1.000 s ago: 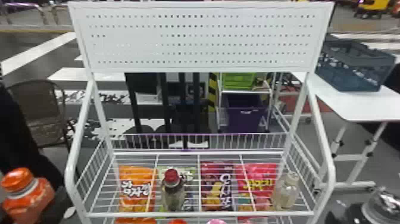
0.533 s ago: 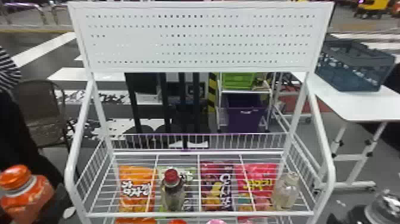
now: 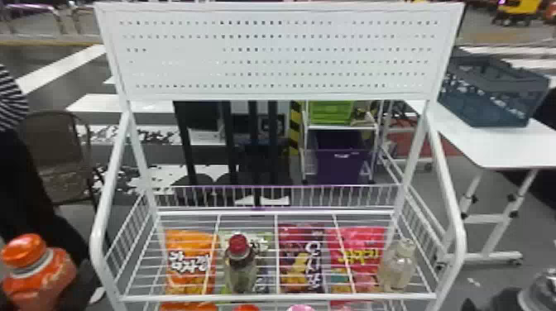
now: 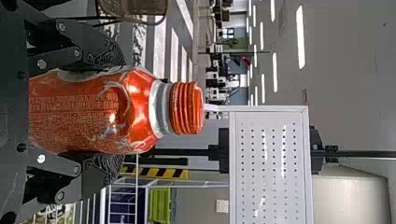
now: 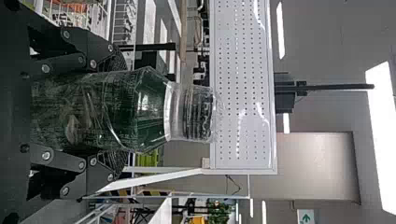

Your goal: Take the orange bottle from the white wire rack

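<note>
At the head view's lower left, outside the white wire rack (image 3: 264,297), my left gripper (image 3: 85,285) holds the orange bottle (image 3: 39,275) upright. In the left wrist view, both fingers of my left gripper (image 4: 105,109) press the sides of the orange bottle (image 4: 93,112), its orange cap free. My right gripper (image 3: 502,302) is at the head view's lower right corner, beside a clear-capped bottle (image 3: 542,293). The right wrist view has my right gripper (image 5: 109,109) closed around that dark green, clear-capped bottle (image 5: 135,109).
On the rack's shelf stand a red-capped bottle (image 3: 240,269) and a clear bottle (image 3: 397,266), among several snack bags (image 3: 188,264). A perforated panel (image 3: 277,53) rises behind. At right a white table (image 3: 492,144) bears a dark crate (image 3: 492,91); a chair (image 3: 56,153) stands at left.
The orange bottle and my left gripper have shifted slightly in the head view, while the rack and its items look the same. A person's striped sleeve has come in at the left edge.
</note>
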